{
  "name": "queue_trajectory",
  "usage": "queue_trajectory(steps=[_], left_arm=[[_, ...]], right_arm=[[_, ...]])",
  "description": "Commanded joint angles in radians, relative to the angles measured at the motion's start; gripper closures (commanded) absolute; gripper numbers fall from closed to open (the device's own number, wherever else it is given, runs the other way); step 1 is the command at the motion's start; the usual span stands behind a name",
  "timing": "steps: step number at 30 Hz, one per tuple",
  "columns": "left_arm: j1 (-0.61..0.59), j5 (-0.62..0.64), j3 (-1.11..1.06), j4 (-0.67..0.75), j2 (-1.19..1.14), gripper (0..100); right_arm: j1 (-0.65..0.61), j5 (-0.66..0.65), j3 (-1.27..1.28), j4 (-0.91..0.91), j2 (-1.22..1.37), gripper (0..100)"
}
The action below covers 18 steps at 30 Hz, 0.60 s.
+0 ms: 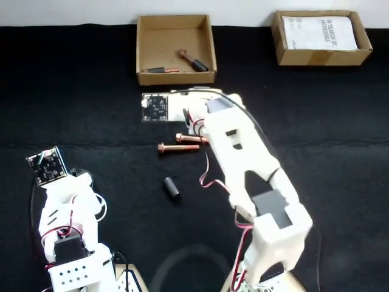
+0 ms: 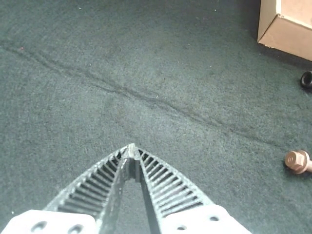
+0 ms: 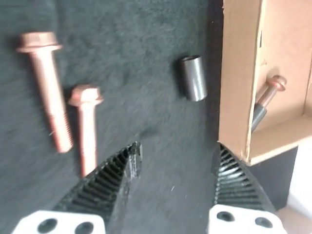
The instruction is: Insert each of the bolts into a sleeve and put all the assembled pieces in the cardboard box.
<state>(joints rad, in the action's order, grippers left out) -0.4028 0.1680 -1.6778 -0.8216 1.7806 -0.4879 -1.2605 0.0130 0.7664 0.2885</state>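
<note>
My right gripper [image 3: 176, 153] is open just above the mat, next to the cardboard box [image 3: 240, 83]. A dark sleeve [image 3: 193, 78] lies ahead of its fingers, close to the box wall. Two copper bolts [image 3: 46, 90] [image 3: 87, 127] lie side by side, also visible in the high view [image 1: 191, 139] [image 1: 178, 147]. Another sleeve [image 1: 172, 187] lies alone nearer the arms. The box [image 1: 176, 76] holds two assembled pieces [image 1: 193, 61] [image 1: 161, 70]. My left gripper [image 2: 131, 148] is shut on nothing, over bare mat at the near left.
A second cardboard box [image 1: 321, 56] holding a printed sheet stands at the back right. The small circuit board [image 1: 157, 107] in front of the task box is part of my right wrist camera. The right arm [image 1: 243, 158] stretches over the table's middle, with red wires hanging beside it.
</note>
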Motion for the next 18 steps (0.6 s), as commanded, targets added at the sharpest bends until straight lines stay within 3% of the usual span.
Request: queue_trajectory(steps=[1, 18], left_arm=[[-0.012, 0.002, -0.016, 0.0, 0.035, 99], [-0.059, 0.002, -0.016, 0.005, 0.036, 99]], right_arm=[[0.001, -0.035, -0.048, -0.099, 0.068, 78.2], [-0.033, -0.041, -0.748, -0.061, 0.641, 78.2]])
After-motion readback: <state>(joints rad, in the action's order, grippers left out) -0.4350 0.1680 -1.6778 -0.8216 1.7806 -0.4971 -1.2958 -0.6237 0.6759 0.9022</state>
